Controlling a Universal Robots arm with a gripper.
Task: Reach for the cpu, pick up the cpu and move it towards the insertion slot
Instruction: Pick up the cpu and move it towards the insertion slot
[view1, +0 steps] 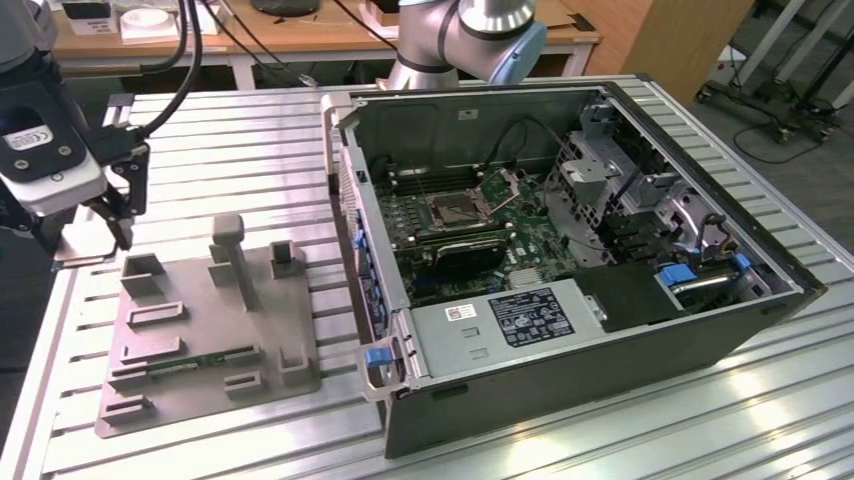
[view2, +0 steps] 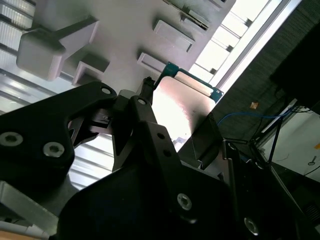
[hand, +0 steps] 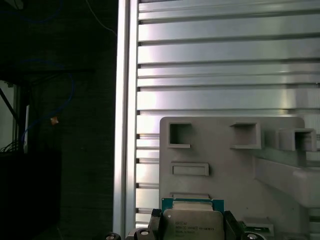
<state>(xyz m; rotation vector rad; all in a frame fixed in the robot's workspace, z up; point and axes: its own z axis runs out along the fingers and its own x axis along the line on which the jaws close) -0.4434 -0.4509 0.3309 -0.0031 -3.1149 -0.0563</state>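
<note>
My gripper (view1: 88, 232) hangs over the table's edge at the exterior view's left, beside the grey fixture (view1: 207, 320), and is shut on the cpu (view1: 83, 240). In the first wrist view the cpu (hand: 192, 222) shows its silvery-grey top and teal rim, clamped between two dark fingers (hand: 155, 226). The second wrist view shows the pale underside of the cpu (view2: 182, 107), lifted off the fixture (view2: 125, 30). The insertion slot (view1: 458, 211), a silver-framed socket with its bracket raised, lies inside the open computer case (view1: 747, 330), far to the exterior view's right of the gripper.
The fixture (hand: 220, 160) carries raised blocks, a tall post (view1: 230, 255) and a green memory strip (view1: 200, 360). The case's side wall (view1: 350, 230) stands between fixture and socket. Cables and drive cages (view1: 627, 190) crowd the case's right part. The ribbed metal table (view1: 601, 440) drops off near the gripper.
</note>
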